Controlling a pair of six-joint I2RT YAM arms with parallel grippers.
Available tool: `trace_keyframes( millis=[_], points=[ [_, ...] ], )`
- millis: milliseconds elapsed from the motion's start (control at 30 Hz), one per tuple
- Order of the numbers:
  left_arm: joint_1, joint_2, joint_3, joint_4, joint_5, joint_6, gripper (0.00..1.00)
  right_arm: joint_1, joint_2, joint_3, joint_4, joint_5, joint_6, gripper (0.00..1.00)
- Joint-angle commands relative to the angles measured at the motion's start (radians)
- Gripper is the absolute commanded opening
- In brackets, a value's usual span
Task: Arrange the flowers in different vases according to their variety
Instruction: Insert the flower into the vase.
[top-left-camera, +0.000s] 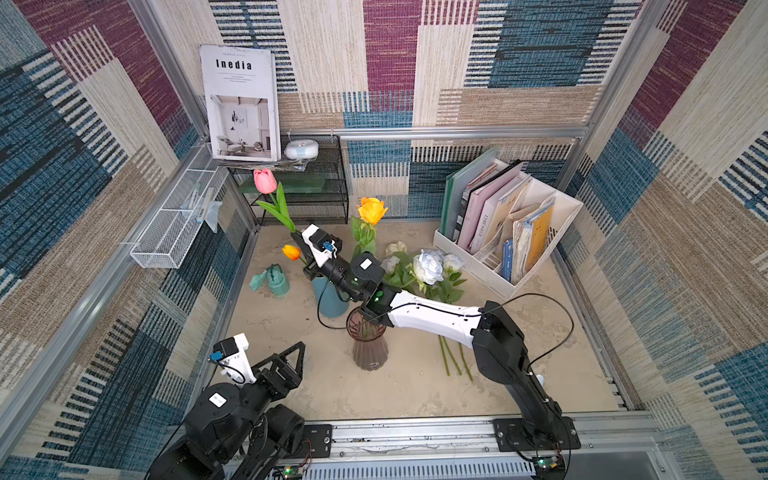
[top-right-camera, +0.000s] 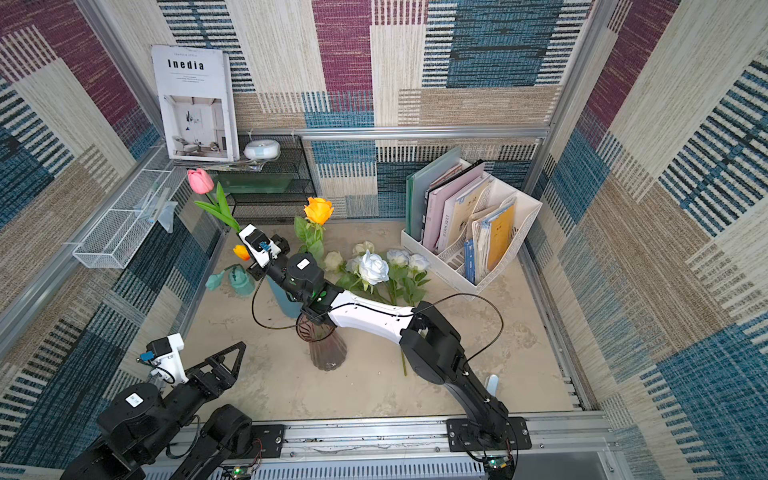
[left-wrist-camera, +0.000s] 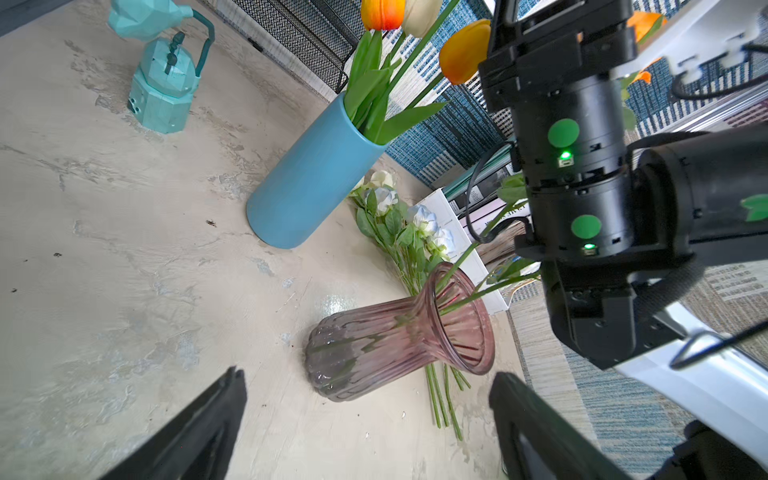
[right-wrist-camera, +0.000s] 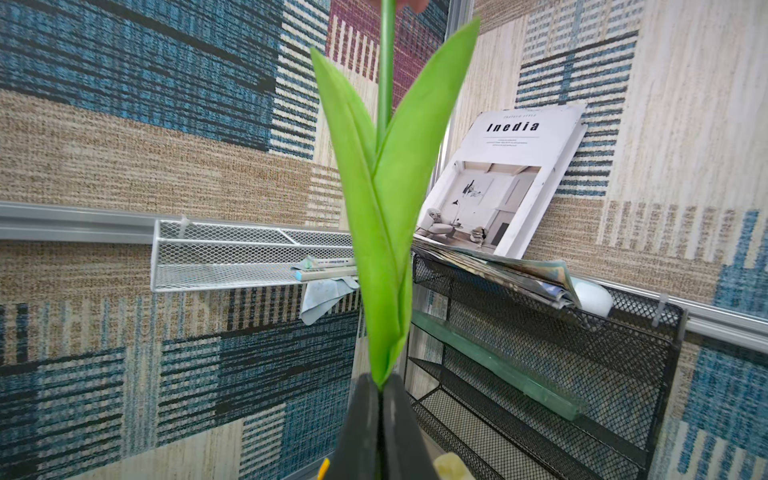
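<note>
Right jaws (tight) around pink tulip (top-left-camera: 266, 181)

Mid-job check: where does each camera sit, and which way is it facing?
Both top views: overhead, looking down on the beige tabletop; left arm and right arm show.
Left wrist: low, facing the ribbed smoky purple glass vase and matte blue cylinder vase; open left end effector shows.
Right wrist: looks along the green-leaved pink tulip toward the patterned wall; right end effector, shut on it, shows.
Shared: top views and left wrist show both vases.
</note>
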Motion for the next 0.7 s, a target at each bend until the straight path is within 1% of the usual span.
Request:
trace_keyframes(
  millis=[0,100,133,167,200,233,267,333,433,500,633,667],
  points=[
    [0.000,-0.002,0.002,-0.018,-0.006,0.013,0.97,0.002,-0.006,-0.051,0.091,0.044,-0.001,0.00],
    [0.000,-0.001,-0.004,-0.017,-0.006,0.011,0.97,0.001,-0.029,-0.136,0.136,0.053,0.028,0.00],
    [0.000,0.001,-0.004,-0.017,-0.006,0.009,0.97,0.003,-0.040,-0.162,0.146,0.054,0.037,0.02],
    [0.000,0.002,-0.008,-0.016,-0.006,0.010,0.97,0.004,-0.051,-0.187,0.154,0.053,0.045,0.13],
    [0.000,0.003,-0.013,-0.015,-0.006,0.010,0.97,0.006,-0.061,-0.200,0.155,0.051,0.059,0.22],
    [0.000,0.006,-0.015,-0.010,-0.004,0.007,0.97,0.004,-0.071,-0.213,0.147,0.047,0.070,0.27],
    [0.000,0.011,-0.020,-0.007,-0.002,0.008,0.97,0.004,-0.084,-0.223,0.139,0.043,0.082,0.35],
    [0.000,0.029,-0.021,-0.004,0.006,0.011,0.97,0.007,-0.112,-0.229,0.113,0.036,0.105,0.48],
    [0.000,0.063,-0.018,-0.004,0.016,0.017,0.98,0.008,-0.160,-0.212,0.037,0.003,0.145,0.53],
    [0.000,0.076,-0.015,-0.001,0.020,0.018,0.98,0.008,-0.191,-0.165,-0.062,-0.022,0.179,0.54],
    [0.000,0.089,-0.016,0.008,0.036,0.018,0.98,0.006,-0.248,-0.023,-0.381,-0.077,0.288,0.55],
    [0.001,0.093,-0.016,0.012,0.050,0.020,0.98,0.008,-0.269,-0.010,-0.448,-0.097,0.310,0.55]
  ],
)
